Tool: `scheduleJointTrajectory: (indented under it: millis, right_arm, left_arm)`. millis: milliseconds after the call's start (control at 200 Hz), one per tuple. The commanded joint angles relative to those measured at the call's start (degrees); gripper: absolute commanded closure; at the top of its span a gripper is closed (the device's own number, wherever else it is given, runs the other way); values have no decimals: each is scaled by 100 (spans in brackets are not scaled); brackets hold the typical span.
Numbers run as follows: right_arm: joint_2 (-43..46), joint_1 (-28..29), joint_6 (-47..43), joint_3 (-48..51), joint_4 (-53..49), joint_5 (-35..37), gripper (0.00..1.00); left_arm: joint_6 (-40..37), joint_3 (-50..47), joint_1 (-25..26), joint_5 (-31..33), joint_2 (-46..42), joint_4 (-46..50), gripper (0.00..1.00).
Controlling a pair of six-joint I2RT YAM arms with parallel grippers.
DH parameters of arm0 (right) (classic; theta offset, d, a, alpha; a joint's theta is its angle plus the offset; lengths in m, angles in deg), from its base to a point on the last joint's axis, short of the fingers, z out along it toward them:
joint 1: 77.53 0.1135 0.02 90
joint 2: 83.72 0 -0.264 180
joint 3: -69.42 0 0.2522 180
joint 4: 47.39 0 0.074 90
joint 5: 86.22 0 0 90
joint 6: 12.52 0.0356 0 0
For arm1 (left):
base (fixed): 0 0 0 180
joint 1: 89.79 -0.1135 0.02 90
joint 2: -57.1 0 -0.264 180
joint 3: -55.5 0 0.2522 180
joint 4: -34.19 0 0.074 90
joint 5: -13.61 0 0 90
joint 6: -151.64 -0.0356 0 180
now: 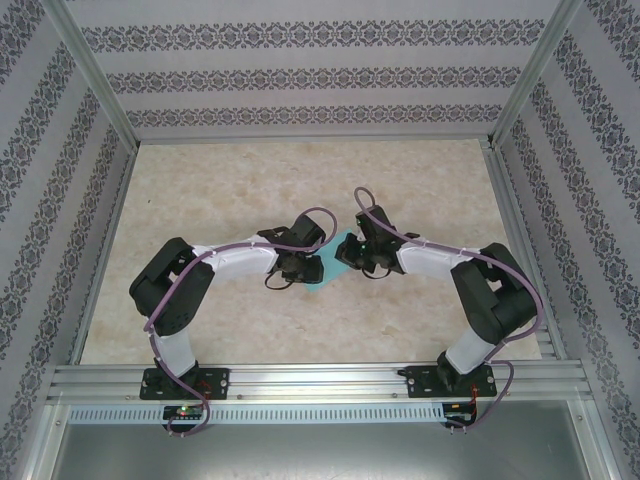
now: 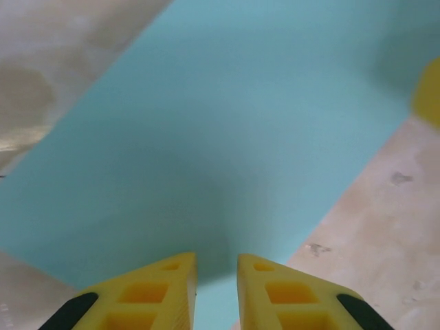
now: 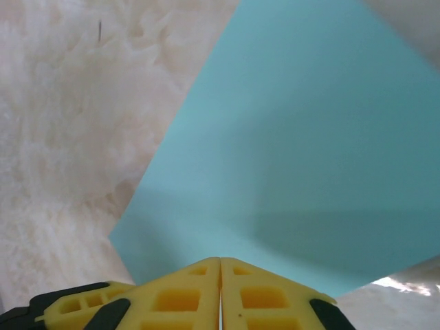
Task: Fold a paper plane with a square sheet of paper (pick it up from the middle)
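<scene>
1. The sheet lies flat on the table, near its middle. The two arms meet over it from either side, so that each gripper is set on its own part of the paper.
2. The left gripper is seen with its yellow fingers narrowly parted. Turquoise shows through the gap, and nothing is clamped there. The tips are set on the sheet near one of its edges, which is judged to be a way of pinning or nudging the paper rather than gripping it.
3. The right gripper is closed, with its tips pressed together at an edge of the sheet, not far from a corner. Whether a pinch of paper is caught between them cannot be told.
4. No crease is made out in either wrist view, and the paper appears plain and flat. The folding is therefore judged not yet begun and the task early.
5. A thin flat sheet offers little for a two-finger tool to grasp. This is likely why both pairs of tips are set low on it: a ridge would have to be raised before the paper could be picked up.
6. The risk is judged to lie in the sheet sliding on the table, or being crumpled if it is pushed unevenly.
</scene>
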Motion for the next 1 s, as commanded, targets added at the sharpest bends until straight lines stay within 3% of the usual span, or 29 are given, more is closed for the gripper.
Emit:
scheduleJointTrajectory:
  millis: [0, 185, 400, 994]
  right_arm:
    - [-31, 17, -80, 336, 606, -423, 94]
    - [-209, 0, -53, 570, 1016, -668, 100]
    - [-421, -32, -60, 622, 1088, -654, 100]
    - [-306, -105, -130, 817, 1318, -778, 100]
  left_arm:
    - [276, -131, -37, -537, -197, -619, 78]
    - [552, -314, -33, -633, -297, -1015, 82]
    - [744, -396, -29, -833, -151, -1312, 88]
    - [676, -252, -29, -550, 319, -1132, 90]
